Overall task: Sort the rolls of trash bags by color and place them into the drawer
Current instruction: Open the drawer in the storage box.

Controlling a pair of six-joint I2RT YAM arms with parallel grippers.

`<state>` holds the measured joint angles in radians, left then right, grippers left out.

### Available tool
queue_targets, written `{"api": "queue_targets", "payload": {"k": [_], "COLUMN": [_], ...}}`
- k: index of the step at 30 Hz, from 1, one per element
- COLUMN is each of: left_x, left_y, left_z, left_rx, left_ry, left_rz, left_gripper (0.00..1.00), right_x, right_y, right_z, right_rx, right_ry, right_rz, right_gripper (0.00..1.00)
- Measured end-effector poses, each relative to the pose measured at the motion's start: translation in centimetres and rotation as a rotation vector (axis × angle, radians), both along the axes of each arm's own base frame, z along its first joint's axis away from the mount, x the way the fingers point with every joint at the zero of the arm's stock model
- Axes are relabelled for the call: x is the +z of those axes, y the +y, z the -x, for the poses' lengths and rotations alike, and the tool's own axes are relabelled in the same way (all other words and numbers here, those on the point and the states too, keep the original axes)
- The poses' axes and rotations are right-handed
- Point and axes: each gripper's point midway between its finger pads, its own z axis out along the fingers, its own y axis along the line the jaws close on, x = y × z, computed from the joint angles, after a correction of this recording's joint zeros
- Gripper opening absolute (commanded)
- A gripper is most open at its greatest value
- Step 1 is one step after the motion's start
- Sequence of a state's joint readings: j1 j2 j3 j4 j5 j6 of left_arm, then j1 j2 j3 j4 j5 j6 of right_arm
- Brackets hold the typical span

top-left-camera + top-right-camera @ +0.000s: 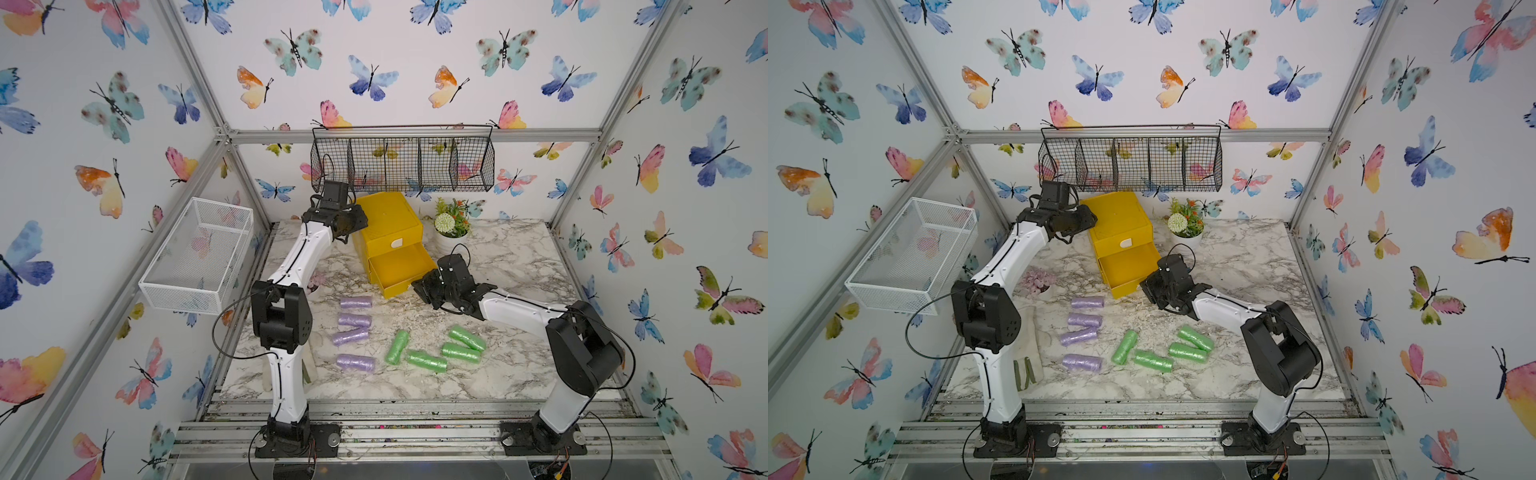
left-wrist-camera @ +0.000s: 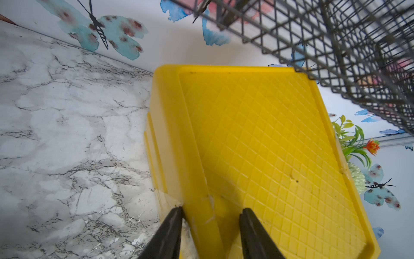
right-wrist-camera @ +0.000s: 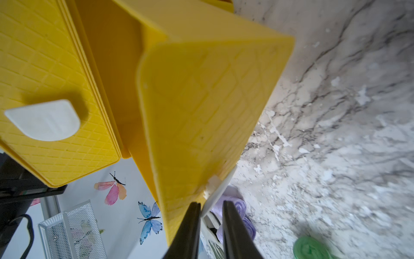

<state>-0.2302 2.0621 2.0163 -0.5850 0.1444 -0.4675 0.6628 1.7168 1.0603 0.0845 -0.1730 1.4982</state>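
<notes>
Rolls of trash bags (image 1: pixel 426 360), small cylinders of crinkly glossy plastic, lie loose on my grey-veined marble-patterned tabletop (image 1: pixel 498 374). Four lilac rolls (image 1: pixel 354 320) sit in a ragged column left of centre. Four bright green rolls (image 1: pixel 460 353) are bunched beside them, right of centre and nearer the near edge.

At the middle of the far edge stands the yellow plastic chest of drawers (image 1: pixel 388 220), turned slightly askew, with its pulled-out drawer (image 1: pixel 399 270) reaching toward the centre. My left gripper (image 2: pixel 211 212) is narrowed onto the chest's top rim midway along its left side, one finger down the side wall and one on the quilted lid. My right gripper (image 3: pixel 210 207) is pinched nearly closed on the white tab handle (image 3: pixel 221 189) of the pulled-out drawer.

The marble surface is scuffed, with pale flakes around the middle. A potted green plant with a white bloom (image 1: pixel 451 226) sits at the far edge just beside the chest. Butterfly wallpaper covers the walls inside an aluminium frame. A black wire basket (image 1: pixel 403 164) hangs on the back wall and a white mesh basket (image 1: pixel 199 253) on the left wall.
</notes>
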Motion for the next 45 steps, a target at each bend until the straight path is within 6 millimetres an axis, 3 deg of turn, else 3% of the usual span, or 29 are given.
{"api": "queue_targets", "payload": {"k": [12, 21, 28, 38, 45], "left_x": [0.0, 0.2, 0.2, 0.3, 1.7], "left_y": [0.0, -0.1, -0.1, -0.1, -0.3], "left_z": [0.0, 0.1, 0.4, 0.9, 2.3], "left_rx": [0.000, -0.003, -0.008, -0.021, -0.047], "left_ry": [0.001, 0.003, 0.016, 0.024, 0.014], "left_rz": [0.000, 0.001, 0.000, -0.011, -0.028], "left_gripper": [0.45, 0.47, 0.49, 0.56, 0.66], "right_x": [-0.9, -0.6, 1.9, 6.9, 12.1], "right_y": [-1.2, -1.7, -1.7, -2.4, -4.9], "right_z": [2.3, 2.8, 2.4, 2.7, 3.1], "right_rx": [0.016, 0.047, 0.078, 0.139, 0.135], "right_ry": [0.043, 0.037, -0.048, -0.236, -0.454], "right_rz": [0.025, 0.086, 0.111, 0.132, 0.216], "right_gripper": [0.22, 0.41, 0.49, 0.50, 0.55]}}
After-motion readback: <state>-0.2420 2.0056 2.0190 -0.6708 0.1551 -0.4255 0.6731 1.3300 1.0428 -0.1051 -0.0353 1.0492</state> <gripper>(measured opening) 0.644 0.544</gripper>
